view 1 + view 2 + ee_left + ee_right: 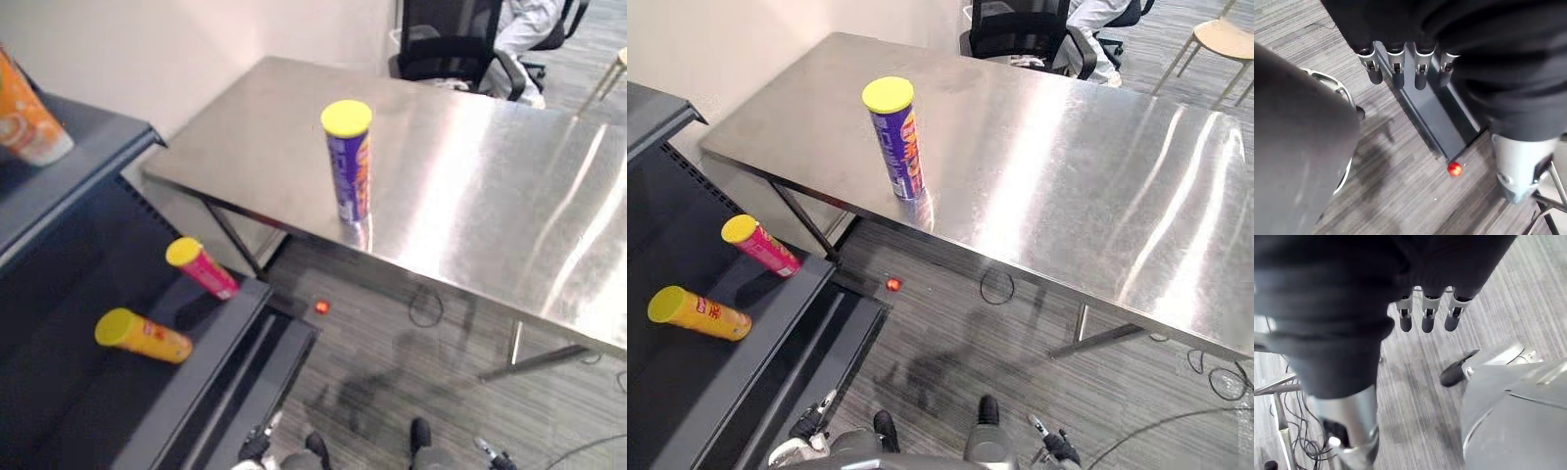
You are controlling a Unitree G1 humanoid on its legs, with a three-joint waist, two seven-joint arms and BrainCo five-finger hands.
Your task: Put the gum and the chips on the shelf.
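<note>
Down near the floor, the left hand (1397, 73) hangs with its fingers straight and a little apart, holding nothing, above the grey striped floor (1400, 196) and the foot of the dark shelf (774, 328). The right hand (1428, 314) hangs the same way, fingers straight and empty, over the floor on the other side. A small red round thing (321, 306) lies on the floor just beside the corner of the shelf base. On the lower board of the shelf, 2 tubes with yellow lids stand upright: an orange tube (143, 336) nearer, and a pink tube (202, 267) behind it, close to the front edge; they are near each other but apart. On the upper board (78, 162) stands an orange container (24, 113), cut by the edge of the view. Further on, the chips can (348, 162), purple with a yellow lid, stands upright on the steel table (470, 196), near the front edge, well apart from both hands and from the shelf. Which thing is the gum, I cannot tell. Behind the table there is a black office chair (446, 39) with a person (524, 29) sitting beside it, and a light wooden chair (1227, 39).
</note>
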